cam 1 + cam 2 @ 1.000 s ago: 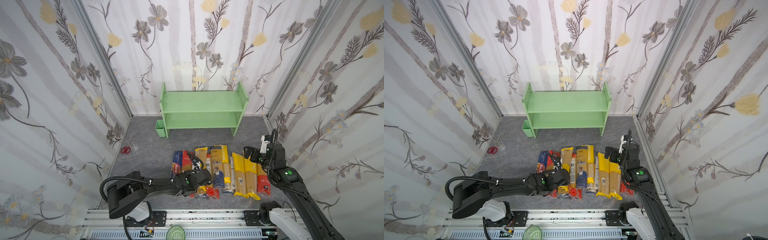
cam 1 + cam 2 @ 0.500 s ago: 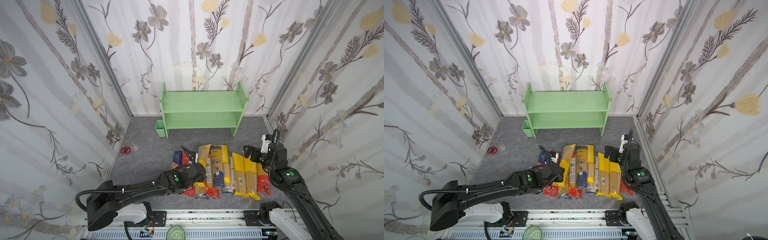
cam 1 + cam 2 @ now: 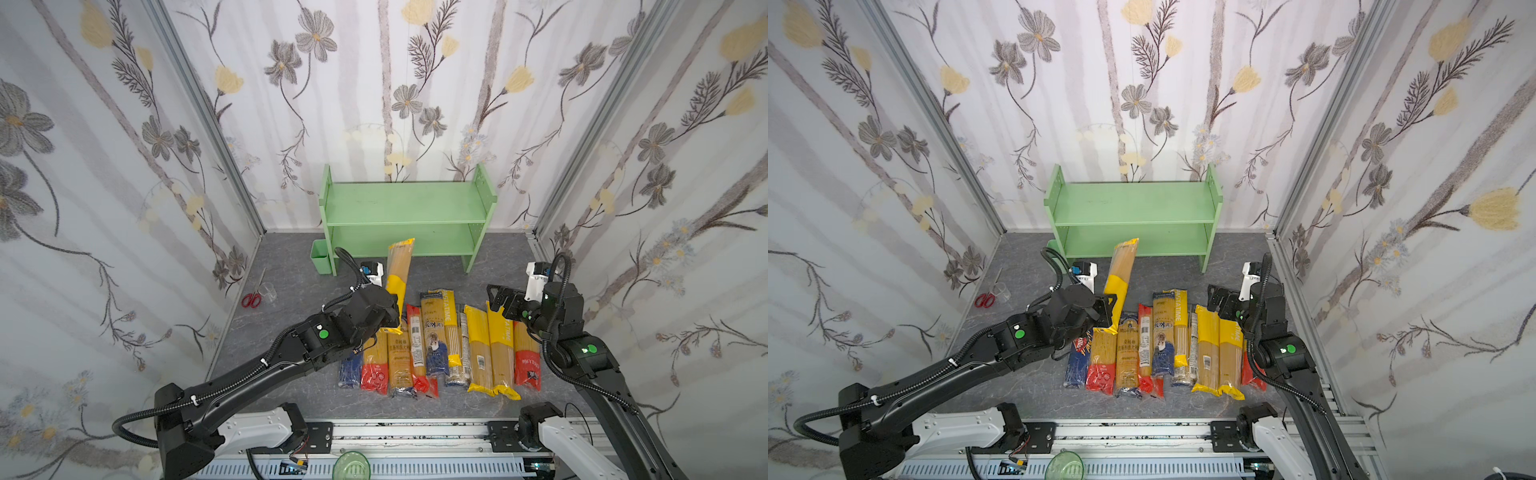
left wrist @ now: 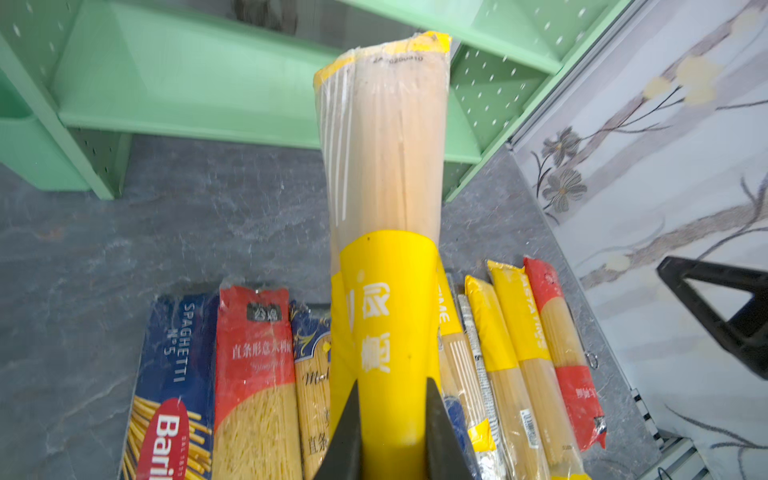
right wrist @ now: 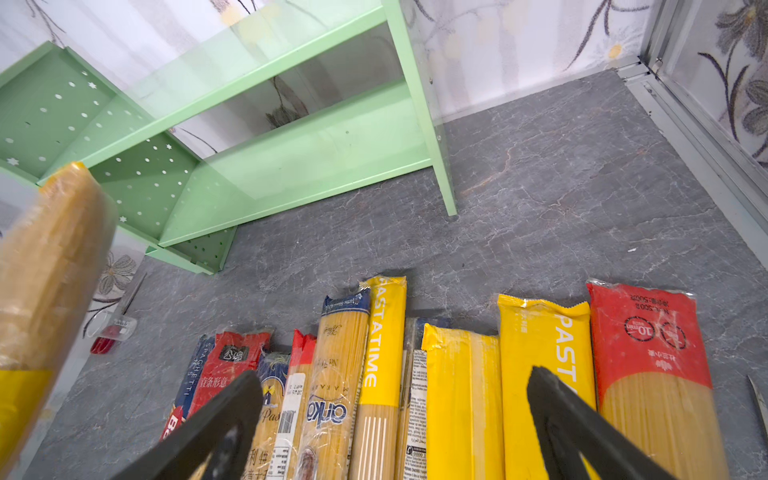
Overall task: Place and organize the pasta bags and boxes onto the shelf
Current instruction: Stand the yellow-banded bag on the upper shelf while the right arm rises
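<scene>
Our left gripper [image 4: 391, 395] pinches the yellow end of a spaghetti bag [image 3: 400, 266], which is raised and tilted with its far end pointing at the shelf [image 3: 405, 203]. Our right gripper [image 5: 395, 378] hangs spread wide above the other packs [image 3: 436, 340], which lie side by side on the floor [image 3: 291, 316] before the shelf.

Red scissors [image 3: 251, 299] lie near the grey table's [image 3: 291, 266] left edge, a clear cup [image 3: 269, 291] just beside them; a green cup [image 3: 321, 257] stands farther back
</scene>
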Controlling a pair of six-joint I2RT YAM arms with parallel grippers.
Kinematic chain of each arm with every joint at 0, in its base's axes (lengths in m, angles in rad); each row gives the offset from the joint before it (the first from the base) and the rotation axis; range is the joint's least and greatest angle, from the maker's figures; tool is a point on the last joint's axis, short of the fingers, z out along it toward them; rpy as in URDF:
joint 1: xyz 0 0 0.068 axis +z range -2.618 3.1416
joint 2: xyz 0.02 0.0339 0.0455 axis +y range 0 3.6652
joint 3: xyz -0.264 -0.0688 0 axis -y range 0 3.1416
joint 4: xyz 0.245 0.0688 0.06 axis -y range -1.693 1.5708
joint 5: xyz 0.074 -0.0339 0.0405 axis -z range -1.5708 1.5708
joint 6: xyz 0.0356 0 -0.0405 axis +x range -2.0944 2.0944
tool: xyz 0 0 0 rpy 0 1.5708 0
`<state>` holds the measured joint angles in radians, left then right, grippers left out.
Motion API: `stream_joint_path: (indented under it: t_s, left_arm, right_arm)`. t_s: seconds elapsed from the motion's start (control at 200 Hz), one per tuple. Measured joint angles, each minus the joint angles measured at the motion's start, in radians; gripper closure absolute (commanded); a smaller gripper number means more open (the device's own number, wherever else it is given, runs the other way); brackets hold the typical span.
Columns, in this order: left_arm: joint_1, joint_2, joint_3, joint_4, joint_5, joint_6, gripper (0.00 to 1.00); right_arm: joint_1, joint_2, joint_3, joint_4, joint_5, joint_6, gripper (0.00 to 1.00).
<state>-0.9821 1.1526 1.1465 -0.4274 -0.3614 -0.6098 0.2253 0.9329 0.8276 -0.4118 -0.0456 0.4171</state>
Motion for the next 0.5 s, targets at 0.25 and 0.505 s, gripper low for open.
stream_joint_path:
  t_s: [0.25, 0.505]
  left_arm:
    - [0.114, 0.087, 0.260, -0.055, -0.006, 0.147, 1.00]
    - [0.315, 0.312, 0.543, -0.060, -0.028, 0.311, 1.00]
  right_arm:
    - [0.021, 0.040, 0.055, -0.009, -0.013, -0.004, 0.00]
    - [0.128, 0.130, 0.241, -0.037, -0.038, -0.007, 0.00]
